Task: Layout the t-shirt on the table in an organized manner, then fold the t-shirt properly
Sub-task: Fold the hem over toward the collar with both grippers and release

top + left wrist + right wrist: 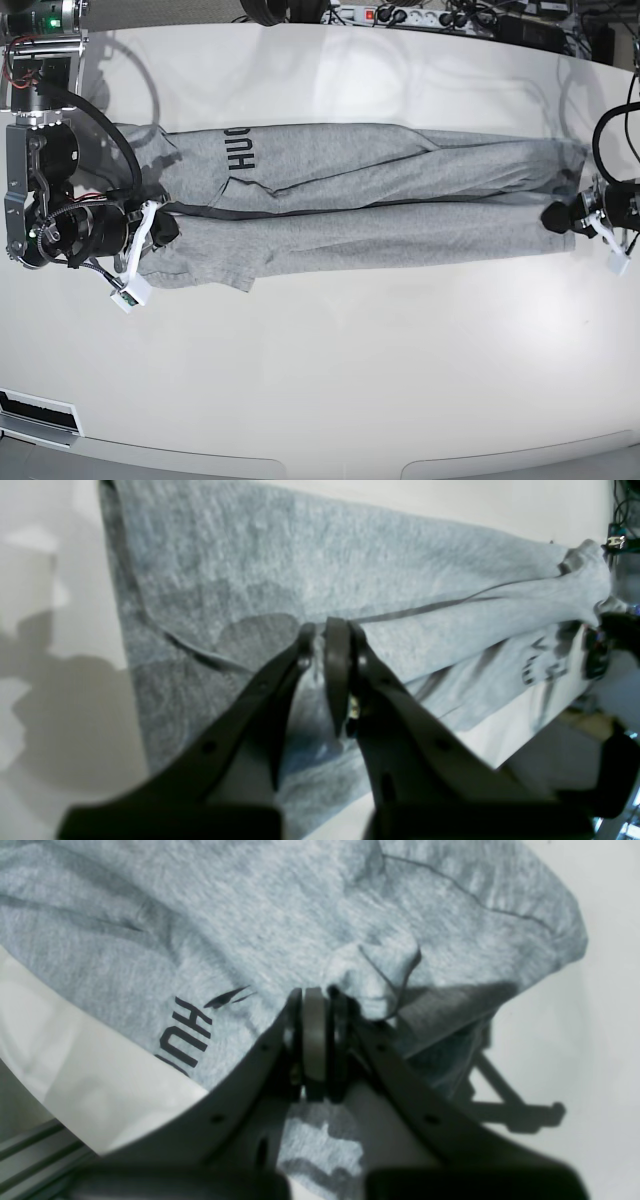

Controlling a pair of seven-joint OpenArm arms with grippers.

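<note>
The heather-grey t-shirt lies pulled long across the white table, folded lengthwise, with a dark hem line running along its middle. Black lettering shows near its left end, and reads "HU" in the right wrist view. My right gripper is shut on a bunched fold at that left end. At the opposite end my left gripper is shut on the fabric's edge, with the t-shirt stretching away from it over the table.
A power strip and cables run along the far edge of the table. The table's rounded edge and a metal rail show at the lower left of the right wrist view. The other arm appears at the far right of the left wrist view.
</note>
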